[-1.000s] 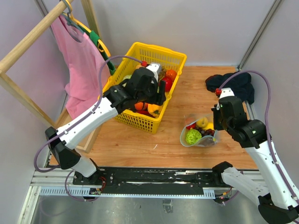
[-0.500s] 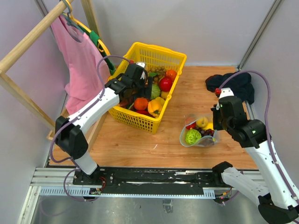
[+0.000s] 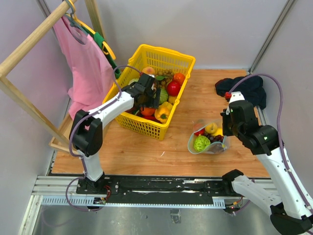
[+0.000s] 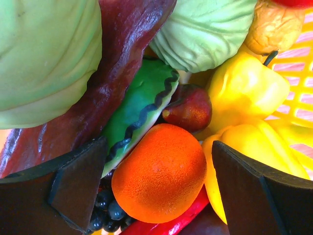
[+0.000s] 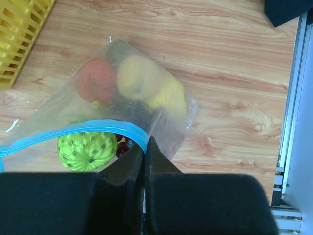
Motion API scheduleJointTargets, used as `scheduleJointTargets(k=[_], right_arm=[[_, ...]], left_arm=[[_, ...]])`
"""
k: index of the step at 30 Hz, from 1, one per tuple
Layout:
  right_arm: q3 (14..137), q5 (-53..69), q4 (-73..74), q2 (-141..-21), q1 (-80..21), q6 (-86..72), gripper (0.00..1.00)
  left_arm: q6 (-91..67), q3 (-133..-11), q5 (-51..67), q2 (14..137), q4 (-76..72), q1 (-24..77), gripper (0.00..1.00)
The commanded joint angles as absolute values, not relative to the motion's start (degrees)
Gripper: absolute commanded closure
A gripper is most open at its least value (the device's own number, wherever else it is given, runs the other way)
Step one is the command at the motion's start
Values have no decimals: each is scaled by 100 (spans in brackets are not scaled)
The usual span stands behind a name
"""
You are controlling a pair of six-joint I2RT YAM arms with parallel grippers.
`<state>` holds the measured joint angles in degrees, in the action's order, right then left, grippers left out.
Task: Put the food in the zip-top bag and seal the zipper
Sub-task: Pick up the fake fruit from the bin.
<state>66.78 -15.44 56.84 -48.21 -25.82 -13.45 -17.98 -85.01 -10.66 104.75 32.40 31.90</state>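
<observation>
Pebbly matt orange (image 4: 159, 174), glossy pepper (image 4: 244, 88), clear floppy plastic bag (image 5: 58, 117), yellow plastic mesh basket (image 3: 168, 56), grainy wooden table (image 3: 198, 95).

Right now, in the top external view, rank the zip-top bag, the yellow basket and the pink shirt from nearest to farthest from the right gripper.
1. zip-top bag: pinched at its mouth edge by the right gripper, on the right side.
2. yellow basket: off to the left, further back.
3. pink shirt: hanging at the far left.
</observation>
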Motion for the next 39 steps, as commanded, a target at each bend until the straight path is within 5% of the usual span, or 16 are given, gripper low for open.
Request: scheduleJointTargets(k=[1,25,32,39], right_arm=[[6656,-1532,5427,-4745,-2443,-1399,99],[6616,-1311,5377,-4627,-2444,-1516,99],[6637,-1335,5394,-4573,-2443,-1542,99],[6655,-1336,5396,-4570,-2443,-1550,99]], left_arm=[[-1807,-8319,-1001,10649,3002,3138,9],[-1997,-7732,-615,10354,2841,3129,8],[-1956,-7644,-504,10085,2795,3129,23],[-1892,-7618,-479,9483,2851,3129,57]])
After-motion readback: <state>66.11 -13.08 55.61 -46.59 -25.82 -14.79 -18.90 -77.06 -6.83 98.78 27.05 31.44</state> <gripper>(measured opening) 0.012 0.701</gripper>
